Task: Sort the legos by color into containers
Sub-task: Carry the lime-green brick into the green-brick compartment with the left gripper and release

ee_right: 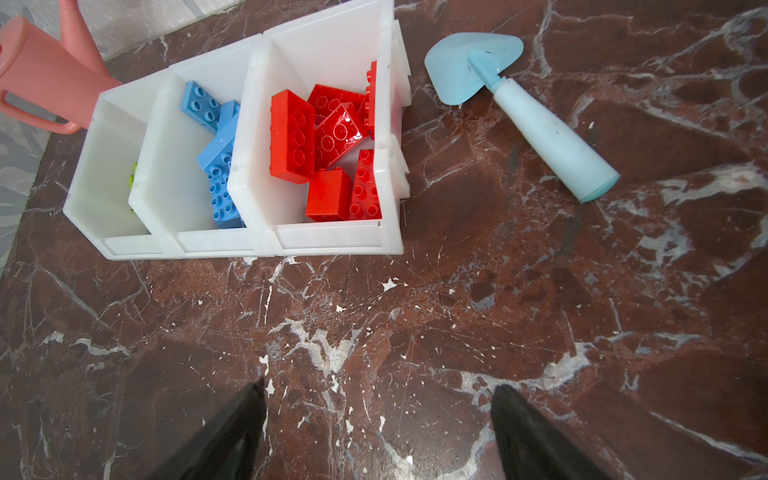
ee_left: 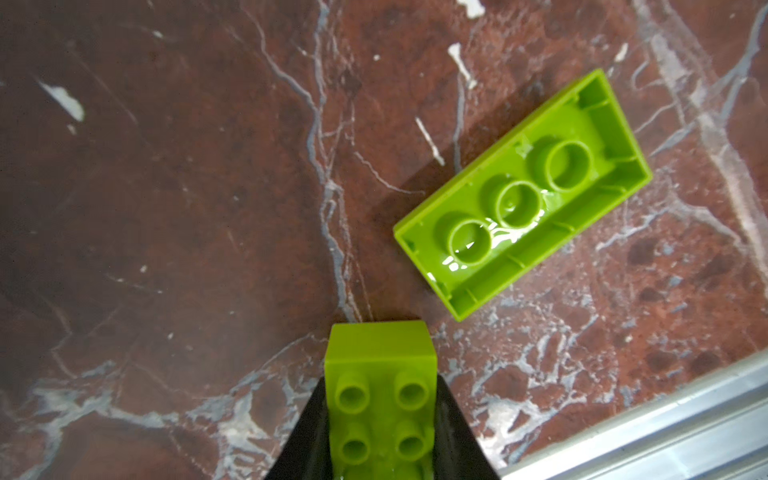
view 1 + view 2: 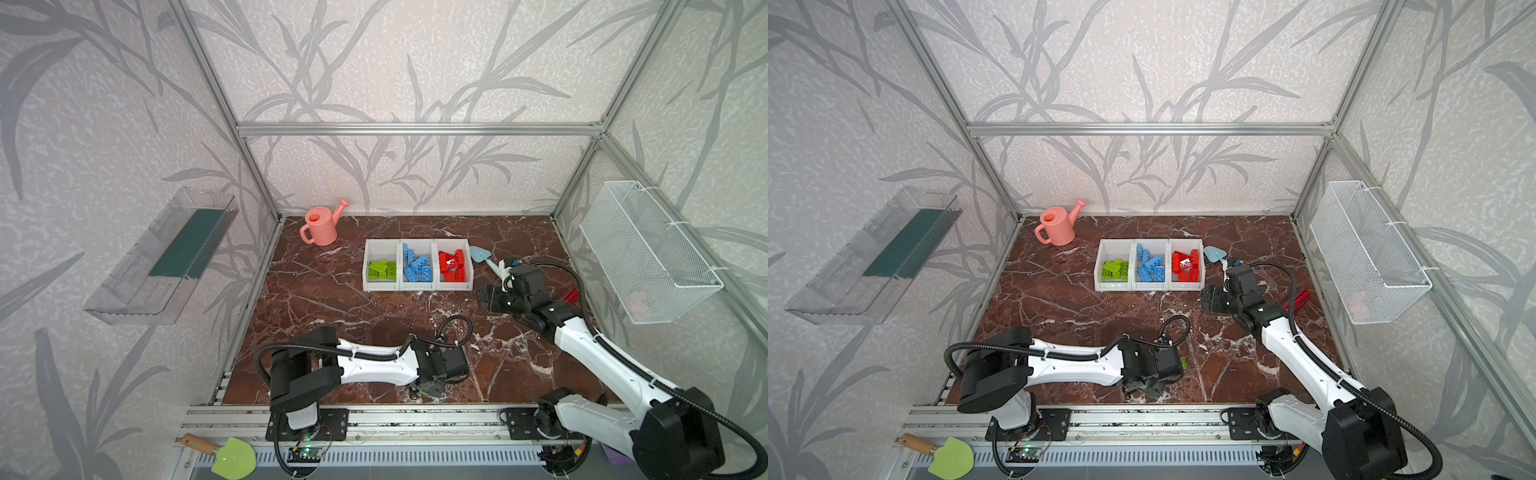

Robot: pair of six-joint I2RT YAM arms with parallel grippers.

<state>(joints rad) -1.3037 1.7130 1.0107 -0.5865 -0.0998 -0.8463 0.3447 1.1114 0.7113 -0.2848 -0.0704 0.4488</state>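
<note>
Carrying counter [image 3: 332,299]: red-brown marble, walled on three sides, with a metal rail [image 2: 665,428] along the near edge. A broad bare stretch lies between the containers and the left arm [image 3: 374,365].
Right arm [image 3: 582,345]: lies slanted along the counter's right side.
Containers [image 3: 380,286]: three joined white bins toward the back, with lime legos [image 3: 381,269] in the left one, blue legos [image 3: 417,266] in the middle and red legos [image 3: 453,264] in the right. In the right wrist view the lime ones show only as a sliver behind a bin wall.
Watering can [image 3: 320,226]: pink, back-left corner, well apart from the bins; cut off in the right wrist view.
Trowel [image 1: 519,108]: pale blue, just beside the right bin; the right wrist hides its handle end in both top views.
Red elongated object [image 3: 570,296]: partly hidden behind the right arm.
Right pincer [image 1: 382,432]: fingers apart, nothing between them, over bare counter in front of the right bin.
Left pincer [image 2: 380,415]: covered by its own wrist in both top views; clamped on both sides of a held lime lego [image 2: 380,353], studs toward the camera. Cannot tell whether the brick is off the counter.
Upturned lime lego [image 2: 523,195]: hollow side up on the counter, near the held one without touching it, close to the rail.
</note>
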